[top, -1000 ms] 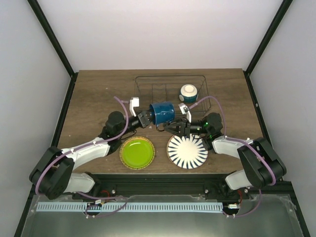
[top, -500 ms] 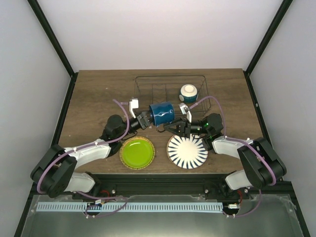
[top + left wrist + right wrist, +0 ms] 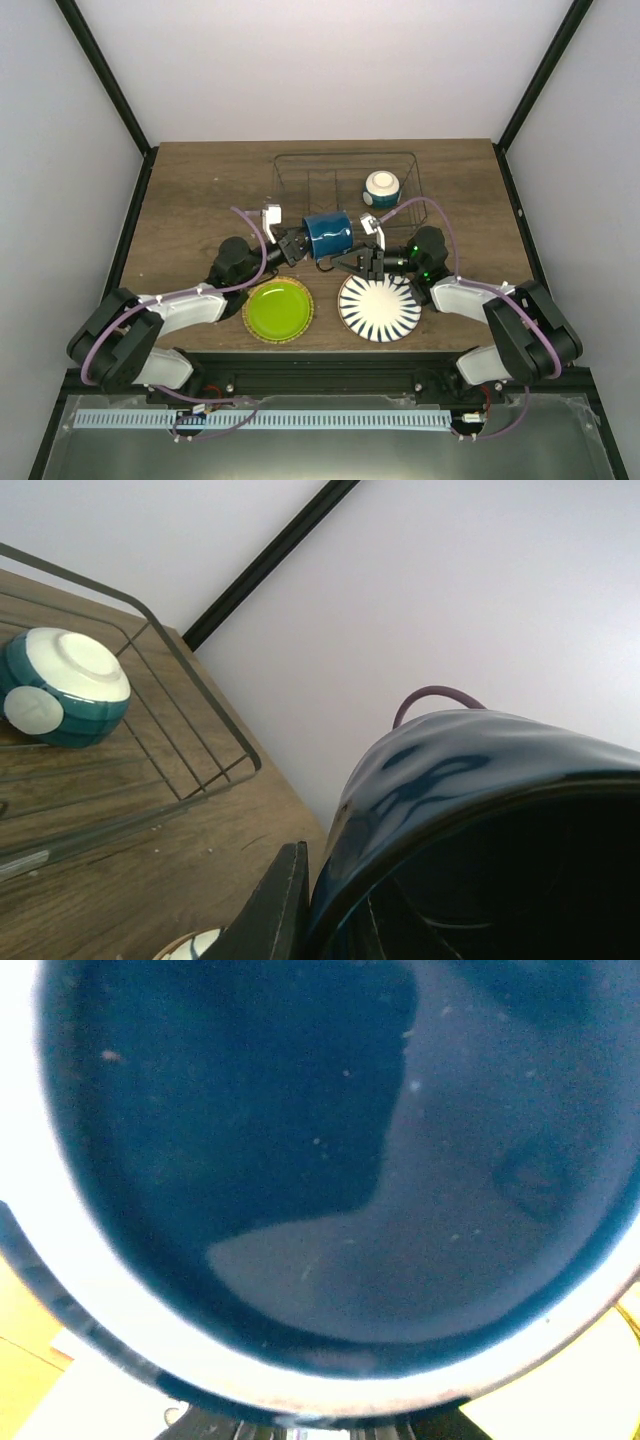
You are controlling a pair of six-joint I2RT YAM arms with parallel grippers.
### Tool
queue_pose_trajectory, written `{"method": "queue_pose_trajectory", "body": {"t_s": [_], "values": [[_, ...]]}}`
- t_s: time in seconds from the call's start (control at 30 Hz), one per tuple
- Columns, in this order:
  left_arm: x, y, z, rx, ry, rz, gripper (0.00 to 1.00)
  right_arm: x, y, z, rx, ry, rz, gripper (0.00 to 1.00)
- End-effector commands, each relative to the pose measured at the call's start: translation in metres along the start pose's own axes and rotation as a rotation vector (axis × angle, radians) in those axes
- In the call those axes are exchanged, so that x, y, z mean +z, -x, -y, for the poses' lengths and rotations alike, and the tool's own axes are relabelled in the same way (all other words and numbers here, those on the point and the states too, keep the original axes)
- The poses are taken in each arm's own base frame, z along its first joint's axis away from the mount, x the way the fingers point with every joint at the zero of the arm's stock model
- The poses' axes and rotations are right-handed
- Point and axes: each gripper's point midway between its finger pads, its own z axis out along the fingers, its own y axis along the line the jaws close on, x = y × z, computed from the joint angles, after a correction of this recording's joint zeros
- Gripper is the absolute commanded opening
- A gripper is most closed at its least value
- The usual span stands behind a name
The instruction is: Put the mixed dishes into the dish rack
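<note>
The dark blue mug (image 3: 328,232) hangs on its side in front of the dish rack (image 3: 346,160). My left gripper (image 3: 293,245) is shut on its rim; in the left wrist view one finger (image 3: 270,905) presses the outside of the mug (image 3: 480,820). My right gripper (image 3: 350,262) is shut on the mug near its base and handle; the mug's base (image 3: 330,1160) fills the right wrist view. The small white bowl (image 3: 382,186) lies upside down in the rack, also in the left wrist view (image 3: 65,685). The lime-green plate (image 3: 278,309) and the striped plate (image 3: 379,307) lie flat on the table's near side.
The wire rack's near rim (image 3: 190,685) stands between the mug and the bowl. Dark frame posts (image 3: 105,80) and white walls bound the table. Purple cables loop over both arms.
The left arm has drawn the mug slightly nearer and to the right. The right gripper has closed on the mug near its base. Plates and bowl have not moved.
</note>
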Motion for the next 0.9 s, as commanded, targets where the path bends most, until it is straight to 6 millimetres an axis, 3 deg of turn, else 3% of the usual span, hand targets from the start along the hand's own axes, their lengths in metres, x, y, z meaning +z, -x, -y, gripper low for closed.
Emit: {"method": "queue_pose_trajectory", "body": {"t_s": [0.0,0.33,0.7,0.87], "values": [[-0.001,-0.004,-0.006,0.008,0.055,-0.006,0.08,0.003,0.021,-0.006,-0.167,-0.029,0.065,0.01],[-0.006,-0.027,-0.037,-0.009,0.133,-0.051,0.26,0.003,0.031,0.001,-0.178,-0.073,0.105,0.01],[-0.012,-0.036,-0.055,-0.021,0.173,-0.067,0.32,0.0,0.033,0.013,-0.16,-0.111,0.123,0.01],[-0.019,-0.041,-0.065,-0.027,0.2,-0.084,0.4,-0.005,0.034,0.02,-0.151,-0.139,0.134,0.01]]}}
